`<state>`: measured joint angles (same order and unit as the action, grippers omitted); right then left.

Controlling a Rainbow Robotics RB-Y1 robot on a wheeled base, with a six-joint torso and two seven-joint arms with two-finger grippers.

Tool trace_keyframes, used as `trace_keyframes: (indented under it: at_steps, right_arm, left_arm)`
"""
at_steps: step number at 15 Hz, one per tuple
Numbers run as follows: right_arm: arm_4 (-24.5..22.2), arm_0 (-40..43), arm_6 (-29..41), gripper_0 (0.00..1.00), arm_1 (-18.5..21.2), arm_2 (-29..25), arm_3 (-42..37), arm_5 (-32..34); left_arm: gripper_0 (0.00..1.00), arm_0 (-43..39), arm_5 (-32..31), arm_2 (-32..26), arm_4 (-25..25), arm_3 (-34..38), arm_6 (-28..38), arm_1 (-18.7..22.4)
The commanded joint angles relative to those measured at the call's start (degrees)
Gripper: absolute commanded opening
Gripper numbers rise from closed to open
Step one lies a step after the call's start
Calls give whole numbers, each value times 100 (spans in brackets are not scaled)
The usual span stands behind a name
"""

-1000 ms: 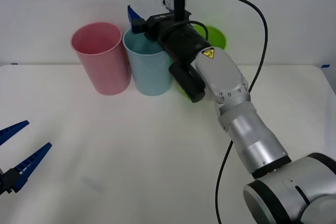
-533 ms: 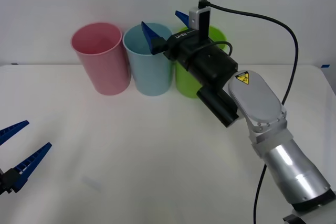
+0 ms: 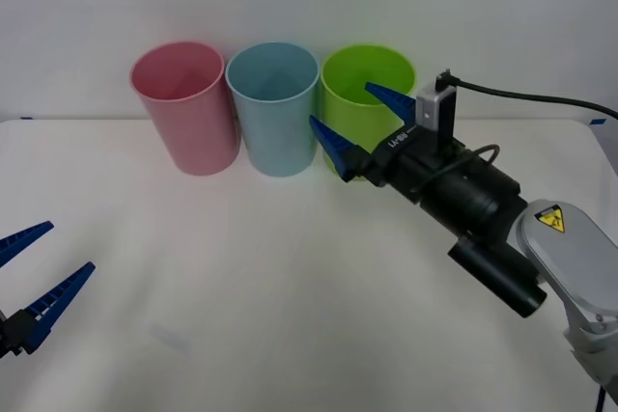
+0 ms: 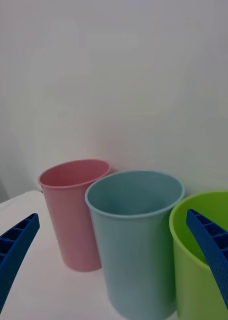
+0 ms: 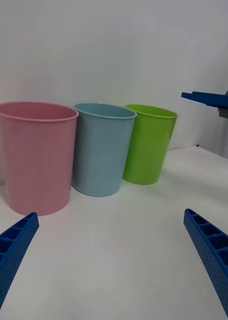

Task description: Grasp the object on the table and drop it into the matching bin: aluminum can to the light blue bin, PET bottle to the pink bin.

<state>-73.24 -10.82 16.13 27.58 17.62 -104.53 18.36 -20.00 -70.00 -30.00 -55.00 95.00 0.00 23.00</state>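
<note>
Can was nowhere on the bench (image 3: 241,287), and judging by that it likely lay inside the blue bin (image 3: 275,108), whose inside was hidden from the cameras. The right end effector (image 3: 359,125) hung wide open and empty just in front of the green cup (image 3: 362,74), beside the blue bin. The pink bin (image 3: 183,103) stood at the row's other end, touching the blue one. The left end effector (image 3: 29,282) rested open and empty high over the bench, well apart. Little seemed left but parking the arm.
</note>
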Motion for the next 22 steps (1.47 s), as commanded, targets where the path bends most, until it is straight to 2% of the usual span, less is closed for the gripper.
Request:
trace_keyframes:
  at_steps: [1, 5, 10, 15, 19, 22]
  right_arm:
    - [73, 634, -216, 100, 222, -373, -270, 546]
    - [284, 1443, -1112, 100, 222, -1173, -323, 1548]
    - [557, 2225, -1789, 100, 222, -1885, -314, 2462]
    - [732, 2902, -1974, 100, 186, -2553, -305, 3332]
    - [750, 3306, -2079, 100, -77, -3150, -252, 4062]
    - [750, 3297, -2193, 100, -288, -3528, 152, 4580]
  left_arm:
    - [100, 0, 0, 0, 0, 0, 0, 0]
    - [100, 0, 0, 0, 0, 0, 0, 0]
    - [100, 0, 0, 0, 0, 0, 0, 0]
    - [100, 0, 0, 0, 0, 0, 0, 0]
    - [100, 0, 0, 0, 0, 0, 0, 0]
    - [100, 0, 0, 0, 0, 0, 0, 0]
